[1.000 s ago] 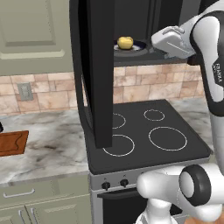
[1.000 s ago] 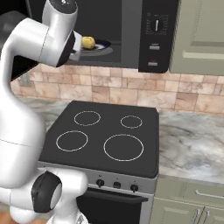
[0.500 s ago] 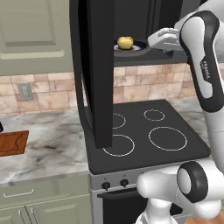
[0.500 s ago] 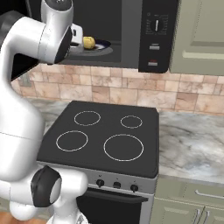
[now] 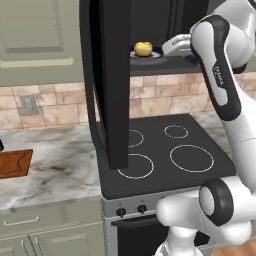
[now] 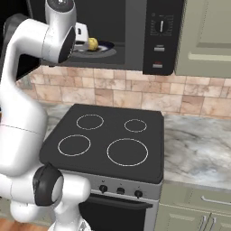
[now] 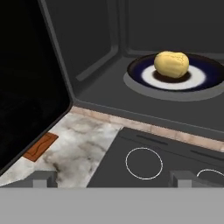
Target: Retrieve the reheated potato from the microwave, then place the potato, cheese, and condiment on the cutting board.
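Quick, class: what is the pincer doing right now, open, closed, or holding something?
Pincer: open and empty, fingertips set wide apart, short of the potato on its plate inside the microwave.

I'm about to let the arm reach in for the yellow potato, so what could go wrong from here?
1. The round golden-yellow potato sits loose on a dark blue-rimmed plate; a nudge from the gripper might roll it off.
2. The black microwave's swung-out door hangs close beside the arm's path and could be clipped.
3. If dropped, the potato would likely land on the black stovetop below.
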